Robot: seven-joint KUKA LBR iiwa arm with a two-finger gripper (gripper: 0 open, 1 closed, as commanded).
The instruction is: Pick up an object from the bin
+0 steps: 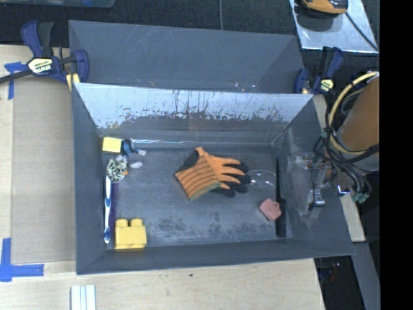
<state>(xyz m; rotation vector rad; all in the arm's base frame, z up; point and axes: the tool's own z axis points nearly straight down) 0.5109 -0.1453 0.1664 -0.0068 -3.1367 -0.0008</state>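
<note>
My gripper (316, 197) hangs at the bin's right side, over the sloped right wall. Nearest to it, on the bin floor, a thin black stick (279, 196) lies along the right edge. Beside the stick's lower half sits a small pink piece (270, 208). A clear plastic thing (259, 179) lies just left of the stick. In the middle of the floor, well left of the gripper, lies an orange and black work glove (210, 173). Nothing is seen in the gripper.
Along the left side lie a yellow toy block (130, 233), a blue and white toothbrush (108, 210), a small patterned thing (117, 168) and a yellow square piece (111, 145). The arm with its orange cover and cables stands outside the right rim.
</note>
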